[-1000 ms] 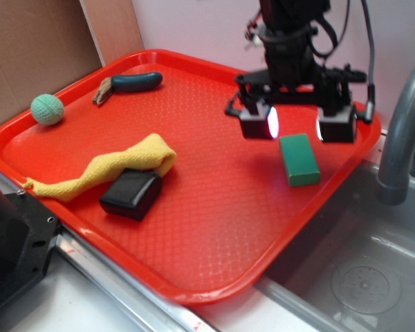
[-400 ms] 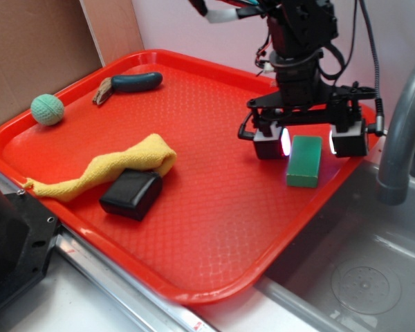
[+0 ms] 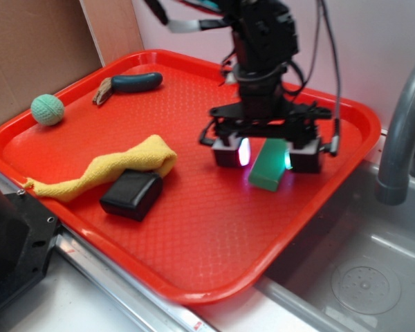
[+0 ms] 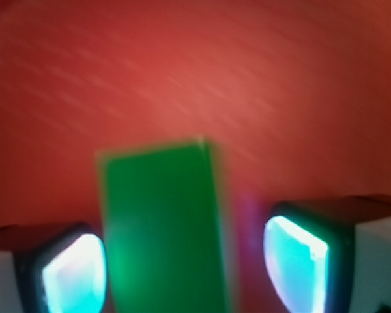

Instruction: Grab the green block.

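The green block (image 3: 268, 170), a flat plain green brick, lies on the red tray (image 3: 194, 242) near its right side, turned a little askew. My gripper (image 3: 268, 156) is low over the tray and open, with one glowing finger on each side of the block. In the wrist view the block (image 4: 166, 222) is in the space between the pads. The left pad (image 4: 75, 274) is right beside it, and a strip of red tray shows between the block and the right pad (image 4: 296, 261).
A black box (image 3: 131, 194) sits against the end of a yellow cloth (image 3: 117, 166) at the tray's front left. A pale green ball (image 3: 47, 109) and a dark green cucumber toy (image 3: 135, 82) lie at the back left. A grey faucet (image 3: 400, 131) and a sink (image 3: 360, 277) are to the right.
The gripper has come down and moved left, from behind the block to astride it. The block has shifted left with it and turned slightly.
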{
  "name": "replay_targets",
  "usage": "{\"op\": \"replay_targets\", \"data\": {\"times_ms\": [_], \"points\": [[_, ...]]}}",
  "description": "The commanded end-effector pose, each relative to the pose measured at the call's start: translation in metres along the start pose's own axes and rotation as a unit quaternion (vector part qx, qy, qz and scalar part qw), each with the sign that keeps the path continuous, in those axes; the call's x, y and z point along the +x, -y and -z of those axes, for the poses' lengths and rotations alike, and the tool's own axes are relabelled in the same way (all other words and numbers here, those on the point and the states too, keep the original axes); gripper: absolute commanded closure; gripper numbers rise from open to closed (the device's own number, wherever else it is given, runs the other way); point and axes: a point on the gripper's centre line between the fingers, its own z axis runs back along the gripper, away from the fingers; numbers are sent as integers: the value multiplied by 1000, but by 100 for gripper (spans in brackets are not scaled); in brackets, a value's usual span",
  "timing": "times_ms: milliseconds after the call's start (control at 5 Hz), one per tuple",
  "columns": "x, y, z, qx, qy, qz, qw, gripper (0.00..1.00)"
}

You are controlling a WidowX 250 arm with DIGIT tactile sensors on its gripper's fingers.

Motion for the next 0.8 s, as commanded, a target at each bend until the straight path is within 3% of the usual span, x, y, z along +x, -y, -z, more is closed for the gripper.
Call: {"op": "replay_targets", "data": {"times_ms": [0, 200, 400, 600], "points": [[-2, 0, 23, 39, -34, 6, 999, 0], [2, -4, 27, 31, -39, 19, 999, 100], [5, -9, 34, 13, -53, 28, 998, 100], [6, -12, 16, 5, -51, 51, 997, 100]]}}
